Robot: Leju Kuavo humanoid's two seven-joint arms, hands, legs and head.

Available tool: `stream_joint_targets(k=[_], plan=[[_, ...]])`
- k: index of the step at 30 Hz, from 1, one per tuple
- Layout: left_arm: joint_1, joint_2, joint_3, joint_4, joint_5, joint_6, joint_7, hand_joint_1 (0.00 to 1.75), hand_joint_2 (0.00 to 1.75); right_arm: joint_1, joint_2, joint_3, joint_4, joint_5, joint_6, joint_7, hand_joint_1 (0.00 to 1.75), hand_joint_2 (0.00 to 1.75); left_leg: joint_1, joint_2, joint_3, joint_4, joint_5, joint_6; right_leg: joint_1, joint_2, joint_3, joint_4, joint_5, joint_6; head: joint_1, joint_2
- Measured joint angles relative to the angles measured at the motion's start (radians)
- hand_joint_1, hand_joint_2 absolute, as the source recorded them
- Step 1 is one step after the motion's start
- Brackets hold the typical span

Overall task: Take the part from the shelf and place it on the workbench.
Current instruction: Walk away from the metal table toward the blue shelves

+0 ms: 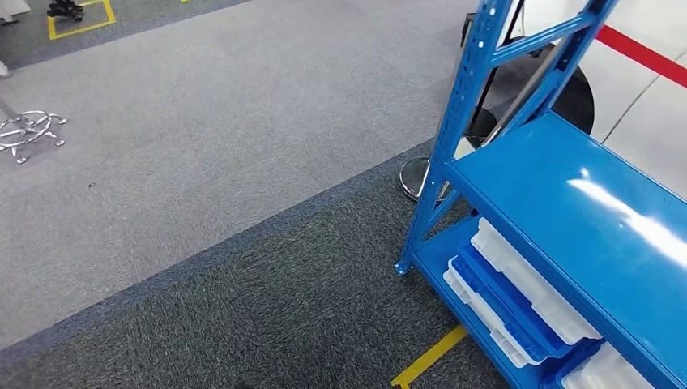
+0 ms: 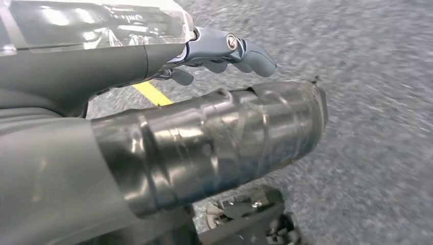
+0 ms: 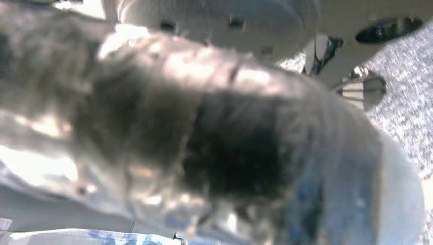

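- Grey carpet floor, two-toned: lighter band beyond, darker band nearer; seen also past the left hand's fingertips in the left wrist view.
- Blue steel shelf, glossy bare upper deck; perforated upright standing on the carpet.
- Stacked plastic trays, white and blue, on the lower deck.
- Left hand, tape-wrapped thumb, slender fingers extended and loosely apart, holding nothing, over carpet beside a yellow floor stripe.
- Right hand, heavily blurred; finger state cannot be told.
- Part: not identifiable; location cannot be told.
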Motion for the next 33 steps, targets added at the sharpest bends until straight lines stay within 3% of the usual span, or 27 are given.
stream_joint_targets(k=[2,3,4,5,7,9,11,13,15,17,19,20,21,24,26,28,29,31,33], plan=[[0.001,0.0,0.0,0.0,0.001,-0.001,0.0,0.0,0.0,-0.002,0.0,0.0,0.0,0.001,0.0,0.0,0.0,0.0,0.003,-0.049,-0.054,0.122,-0.07,-0.005,0.0,0.021,-0.003,-0.002,0.004,-0.009,-0.002,0.0],[0.003,0.0,0.0,0.0,0.001,-0.001,0.0,0.0,0.0,-0.002,0.0,0.0,0.0,0.002,0.0,0.0,0.0,0.0,0.003,-0.058,-0.087,0.192,-0.101,-0.005,0.002,0.032,-0.005,-0.001,0.006,-0.011,-0.002,0.0],[0.005,0.0,0.0,0.0,0.002,-0.002,0.0,0.0,0.0,-0.002,0.0,0.0,0.0,0.002,0.0,0.0,0.0,0.0,0.003,-0.062,-0.112,0.242,-0.113,-0.004,0.004,0.045,-0.006,-0.001,0.006,-0.013,-0.002,0.0],[0.007,0.0,0.0,0.0,0.002,-0.002,0.001,0.0,0.0,-0.001,0.0,0.0,0.0,0.002,0.0,0.0,0.0,0.0,0.002,-0.063,-0.119,0.253,-0.103,-0.001,0.006,0.058,-0.005,-0.001,0.007,-0.013,-0.002,0.0],[0.008,0.0,0.0,0.0,0.003,-0.003,0.001,0.0,0.0,0.0,0.0,0.0,0.0,0.003,0.0,0.0,0.0,0.0,0.002,-0.076,-0.08,0.16,-0.032,0.009,0.009,0.084,-0.002,0.0,0.007,-0.012,-0.002,0.0],[0.008,0.001,0.0,0.0,0.003,-0.003,0.001,0.0,0.0,-0.001,0.001,0.0,0.0,0.004,0.0,0.0,0.0,0.0,0.001,-0.127,-0.023,0.024,0.028,0.022,0.009,0.106,-0.004,0.002,0.009,-0.008,-0.002,0.0],[0.008,0.003,0.0,0.0,0.003,-0.003,0.0,0.0,0.0,-0.003,0.002,0.0,0.0,0.007,0.0,0.0,0.0,0.0,-0.002,-0.158,-0.002,-0.033,0.039,0.028,0.006,0.127,-0.012,0.003,0.014,0.004,-0.002,0.0],[0.007,0.002,0.0,0.0,0.003,-0.004,0.0,0.0,0.0,-0.002,0.002,0.0,0.0,0.009,0.0,-0.001,0.0,0.0,-0.001,-0.139,0.002,-0.044,0.045,0.033,0.002,0.143,-0.018,0.001,0.018,0.018,-0.002,0.0],[0.006,0.001,0.0,0.0,0.003,-0.004,0.0,0.0,0.0,0.0,0.001,0.0,0.0,0.011,0.0,-0.002,0.0,0.0,0.003,-0.113,0.008,-0.058,0.055,0.044,0.006,0.11,-0.034,0.03,-0.003,0.026,0.0,0.0],[0.007,0.001,0.0,0.0,0.003,-0.004,0.0,0.0,0.0,-0.002,0.001,0.0,0.0,0.013,0.0,-0.002,0.0,0.0,0.004,-0.083,0.009,-0.064,0.058,0.051,0.009,0.054,-0.085,0.136,-0.066,0.03,0.002,0.0],[0.01,0.001,0.0,0.0,0.003,-0.004,0.0,0.0,0.0,-0.002,0.001,0.0,0.0,0.013,0.0,-0.002,0.0,0.0,0.002,-0.052,0.007,-0.063,0.057,0.052,0.007,0.034,-0.143,0.256,-0.117,0.036,0.003,0.0],[0.01,0.001,0.0,0.0,0.003,-0.004,0.0,0.0,0.0,-0.001,0.0,0.0,0.0,0.014,0.0,-0.002,0.0,0.0,0.002,-0.037,0.007,-0.061,0.055,0.052,0.005,0.031,-0.151,0.276,-0.116,0.039,0.003,0.0],[0.01,0.001,0.0,0.0,0.003,-0.004,0.0,0.0,0.0,0.0,0.0,0.0,0.0,0.014,0.0,-0.002,0.0,0.0,0.002,-0.024,0.007,-0.059,0.053,0.05,0.004,0.026,-0.138,0.257,-0.096,0.041,0.003,0.0],[0.007,0.0,0.0,0.0,0.002,-0.004,0.0,0.0,0.0,0.0,-0.002,0.0,0.0,0.015,0.0,-0.002,0.0,0.0,-0.001,0.006,0.011,-0.05,0.04,0.037,0.004,-0.017,-0.029,0.064,-0.015,0.036,0.003,0.0],[0.005,0.0,0.0,0.0,0.002,-0.004,0.0,0.0,0.0,-0.002,-0.003,0.0,0.0,0.015,0.001,-0.002,0.0,0.0,-0.006,0.02,0.014,-0.045,0.032,0.024,0.01,-0.033,0.001,0.006,-0.006,0.024,0.002,0.0],[0.003,0.0,0.0,0.0,0.002,-0.006,0.0,0.0,0.0,0.0,-0.003,0.0,0.0,0.015,0.002,-0.002,0.0,0.0,-0.007,0.033,0.02,-0.045,0.028,0.014,0.013,-0.015,0.0,0.007,-0.005,0.011,0.002,0.0],[0.001,-0.001,0.0,0.0,0.002,-0.006,0.0,0.0,0.0,0.001,-0.003,0.0,0.0,0.016,0.003,-0.002,0.0,0.0,-0.004,0.029,0.022,-0.041,0.023,0.009,0.012,-0.006,0.0,0.004,-0.004,0.005,0.002,0.0],[-0.001,-0.001,0.0,0.0,0.002,-0.006,-0.001,0.0,0.0,0.0,-0.004,0.0,0.0,0.016,0.004,-0.002,0.0,0.0,0.0,-0.008,0.002,0.01,-0.015,0.0,0.006,0.011,0.001,-0.001,0.002,-0.006,0.001,0.0],[0.0,-0.001,0.0,0.0,0.002,-0.006,-0.001,0.0,0.0,-0.001,-0.005,0.0,0.0,0.016,0.005,-0.002,0.0,0.0,0.003,-0.05,-0.057,0.135,-0.08,-0.004,0.006,0.029,-0.001,-0.002,0.004,-0.012,-0.001,0.0]])
